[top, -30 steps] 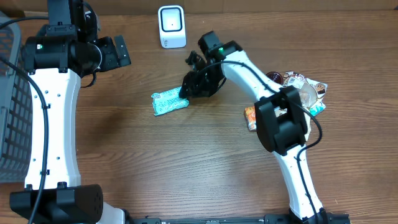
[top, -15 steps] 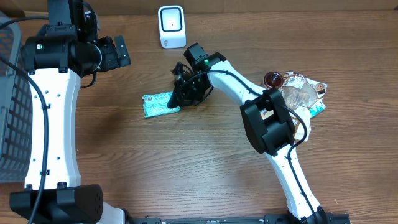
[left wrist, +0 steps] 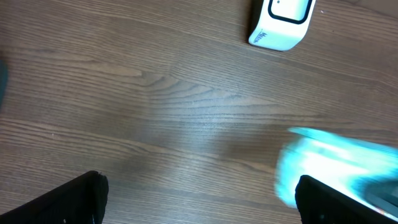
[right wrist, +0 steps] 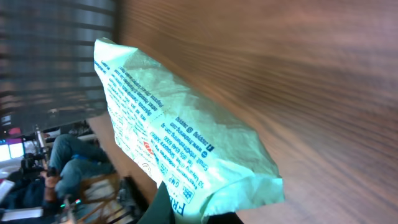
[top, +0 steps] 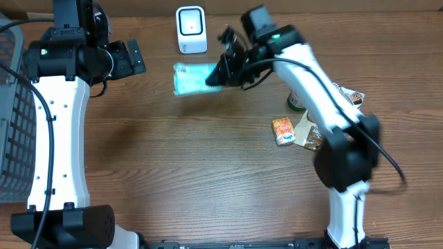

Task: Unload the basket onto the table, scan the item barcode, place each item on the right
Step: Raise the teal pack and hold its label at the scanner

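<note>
The item is a teal-green printed packet (top: pixel 190 77), blurred by motion and lifted off the table just below the white barcode scanner (top: pixel 191 29). My right gripper (top: pixel 219 73) is shut on the packet's right end. The right wrist view shows the packet (right wrist: pixel 180 137) up close, its crimped end pinched at my right gripper (right wrist: pixel 199 214). My left gripper (top: pixel 129 58) stands open at the upper left, holding nothing. In the left wrist view the scanner (left wrist: pixel 281 22) sits at the top. There the packet (left wrist: pixel 336 163) is a bright blur by the right finger of my left gripper (left wrist: pixel 199 205).
A small orange packet (top: pixel 283 131) lies right of centre. Beside it is a heap of snack items (top: pixel 346 98). A grey basket (top: pixel 10 117) stands at the left edge.
My right gripper has shut on the packet, lifted it off the table and carried it up and right toward the scanner. The left arm has not moved.
</note>
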Controlling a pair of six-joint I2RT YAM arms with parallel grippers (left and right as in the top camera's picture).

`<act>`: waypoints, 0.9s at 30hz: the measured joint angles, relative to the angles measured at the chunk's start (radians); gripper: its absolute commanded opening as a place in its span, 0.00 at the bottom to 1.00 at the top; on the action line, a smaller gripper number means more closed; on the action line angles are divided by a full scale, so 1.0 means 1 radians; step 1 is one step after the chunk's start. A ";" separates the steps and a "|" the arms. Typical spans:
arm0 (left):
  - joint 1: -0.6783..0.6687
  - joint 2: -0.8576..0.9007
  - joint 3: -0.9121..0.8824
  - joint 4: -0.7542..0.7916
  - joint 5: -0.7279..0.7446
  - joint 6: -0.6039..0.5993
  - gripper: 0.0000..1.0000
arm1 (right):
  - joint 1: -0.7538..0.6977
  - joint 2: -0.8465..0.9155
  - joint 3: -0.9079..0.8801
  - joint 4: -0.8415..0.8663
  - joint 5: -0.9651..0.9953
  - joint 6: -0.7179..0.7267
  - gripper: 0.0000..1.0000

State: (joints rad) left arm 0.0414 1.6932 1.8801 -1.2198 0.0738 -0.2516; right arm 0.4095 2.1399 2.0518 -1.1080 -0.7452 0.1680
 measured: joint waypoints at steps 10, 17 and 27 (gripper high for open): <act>0.000 0.000 0.000 0.000 0.000 0.000 1.00 | 0.005 -0.267 0.002 -0.064 0.016 -0.009 0.04; 0.000 0.000 0.000 0.000 0.000 0.000 1.00 | 0.005 -0.264 0.018 -0.092 0.237 0.068 0.04; 0.000 0.000 0.000 0.000 0.000 0.000 0.99 | 0.081 -0.088 0.235 0.266 0.882 -0.134 0.04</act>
State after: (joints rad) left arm 0.0414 1.6932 1.8801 -1.2194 0.0738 -0.2520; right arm 0.4904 2.0518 2.2871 -0.8421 0.1371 0.0341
